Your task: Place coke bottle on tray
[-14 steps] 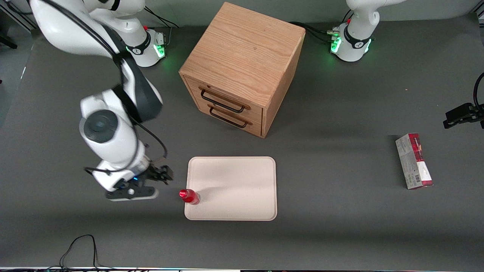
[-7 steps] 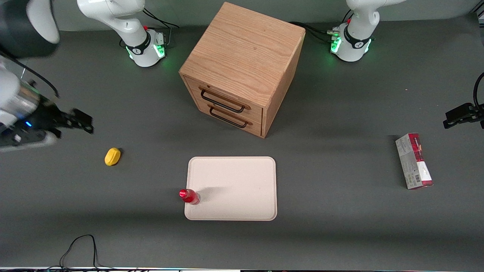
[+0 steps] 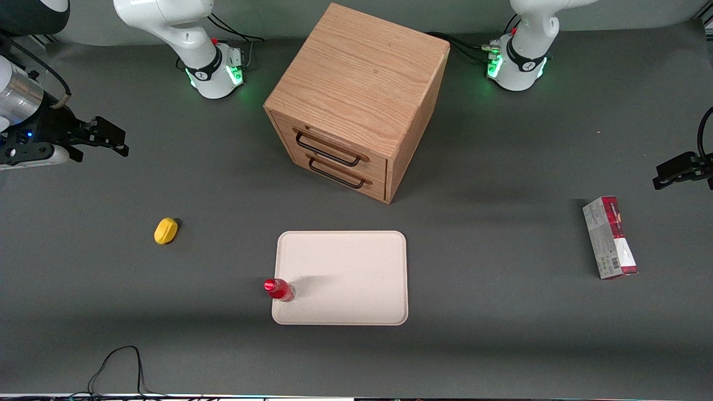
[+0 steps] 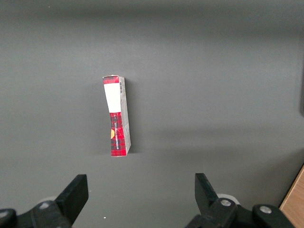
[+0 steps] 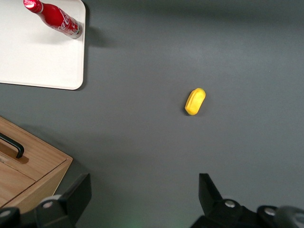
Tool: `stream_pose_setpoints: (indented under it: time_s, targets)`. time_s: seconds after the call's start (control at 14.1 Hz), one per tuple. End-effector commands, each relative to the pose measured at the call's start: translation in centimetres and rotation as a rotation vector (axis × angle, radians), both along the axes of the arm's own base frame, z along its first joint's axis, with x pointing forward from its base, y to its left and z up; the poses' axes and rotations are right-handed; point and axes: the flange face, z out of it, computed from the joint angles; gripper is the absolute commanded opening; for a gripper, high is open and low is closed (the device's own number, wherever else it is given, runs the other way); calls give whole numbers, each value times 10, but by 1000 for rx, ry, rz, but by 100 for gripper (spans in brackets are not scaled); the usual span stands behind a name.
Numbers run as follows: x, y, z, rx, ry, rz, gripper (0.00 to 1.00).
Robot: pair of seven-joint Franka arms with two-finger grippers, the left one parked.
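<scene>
The coke bottle [image 3: 279, 289] [image 5: 55, 17], small, glossy red with a red cap, stands upright on the cream tray [image 3: 356, 267] [image 5: 33, 57], at the tray's near corner toward the working arm's end. My right gripper [image 3: 111, 136] [image 5: 142, 190] hangs high above the table at the working arm's end, farther from the front camera than the tray and well apart from the bottle. Its fingers are spread wide with only bare table between them.
A yellow lump [image 3: 165, 230] [image 5: 195, 101] lies on the table between my gripper and the tray. A wooden drawer cabinet [image 3: 356, 94] [image 5: 23, 166] with two black handles stands farther back than the tray. A red-and-grey carton [image 3: 610, 236] [image 4: 117, 116] lies toward the parked arm's end.
My right arm has pulled up and away from beside the bottle toward its end of the table, uncovering the yellow lump. The bottle stays standing on the tray.
</scene>
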Motion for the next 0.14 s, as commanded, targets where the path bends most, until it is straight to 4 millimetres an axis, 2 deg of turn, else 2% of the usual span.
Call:
stream_pose_setpoints:
  time_s: [0.0, 0.07]
  targets:
    - [-2, -2, 4, 25, -14, -15, 100]
    - [-1, -3, 6, 25, -19, -18, 100]
